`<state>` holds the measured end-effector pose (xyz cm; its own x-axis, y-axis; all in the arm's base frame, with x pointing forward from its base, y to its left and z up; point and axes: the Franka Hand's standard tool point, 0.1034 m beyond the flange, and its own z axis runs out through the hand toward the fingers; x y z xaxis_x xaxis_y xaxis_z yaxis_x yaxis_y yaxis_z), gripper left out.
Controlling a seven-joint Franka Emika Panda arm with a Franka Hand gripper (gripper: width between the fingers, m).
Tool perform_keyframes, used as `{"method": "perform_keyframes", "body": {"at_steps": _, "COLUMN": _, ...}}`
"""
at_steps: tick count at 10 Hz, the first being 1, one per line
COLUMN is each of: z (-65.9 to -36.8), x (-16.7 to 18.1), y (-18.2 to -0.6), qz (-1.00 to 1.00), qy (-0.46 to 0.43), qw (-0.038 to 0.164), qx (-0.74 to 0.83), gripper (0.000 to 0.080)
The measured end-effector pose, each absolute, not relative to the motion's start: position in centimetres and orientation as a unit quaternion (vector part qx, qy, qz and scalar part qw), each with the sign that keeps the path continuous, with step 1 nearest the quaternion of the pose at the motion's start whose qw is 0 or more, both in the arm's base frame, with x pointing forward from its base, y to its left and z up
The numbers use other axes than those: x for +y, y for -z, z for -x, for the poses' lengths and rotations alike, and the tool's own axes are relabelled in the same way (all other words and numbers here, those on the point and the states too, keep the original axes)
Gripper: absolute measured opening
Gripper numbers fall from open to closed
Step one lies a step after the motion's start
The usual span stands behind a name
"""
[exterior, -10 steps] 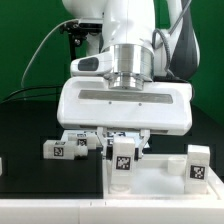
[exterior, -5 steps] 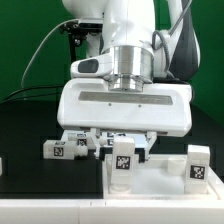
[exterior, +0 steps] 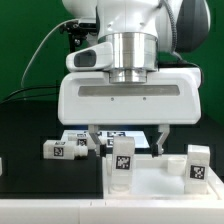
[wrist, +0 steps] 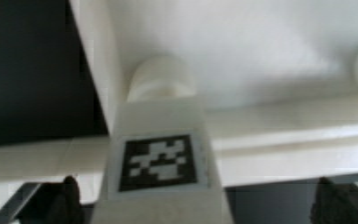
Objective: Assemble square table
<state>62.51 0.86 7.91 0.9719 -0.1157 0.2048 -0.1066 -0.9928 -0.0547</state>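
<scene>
Standing on one top (exterior: 160,185), two legs (exterior: 122,160)

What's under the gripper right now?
An upright white leg, tag facing the exterior camera, standing on the square table top, between the wide-open fingers of the gripper, untouched. Where the leg meets the top is covered by the leg itself, so its seating can't be judged.

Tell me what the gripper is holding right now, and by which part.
Nothing. The gripper stands open, its fingers clear of the upright leg between them.
</scene>
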Motion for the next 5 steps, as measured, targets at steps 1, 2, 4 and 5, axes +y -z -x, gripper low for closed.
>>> {"method": "perform_keyframes", "body": {"at_steps": 1, "z": -62.34, "x": 0.75, "y": -7.78, "qz": 0.995, "qy": 0.076, "qw": 0.027, "qx": 0.056, "gripper": 0.0649}}
{"method": "perform_keyframes", "body": {"at_steps": 2, "z": -62.05, "x": 0.48, "y": -7.79, "qz": 0.997, "qy": 0.033, "qw": 0.034, "qx": 0.058, "gripper": 0.0649}}
{"method": "perform_keyframes", "body": {"at_steps": 4, "z": -62.41, "x": 0.48, "y": -7.87, "qz": 0.996, "qy": 0.029, "qw": 0.036, "qx": 0.076, "gripper": 0.0525}}
{"method": "perform_keyframes", "body": {"at_steps": 5, "z": -62.36, "x": 0.46, "y": -7.83, "qz": 0.996, "qy": 0.029, "qw": 0.036, "qx": 0.076, "gripper": 0.0525}}
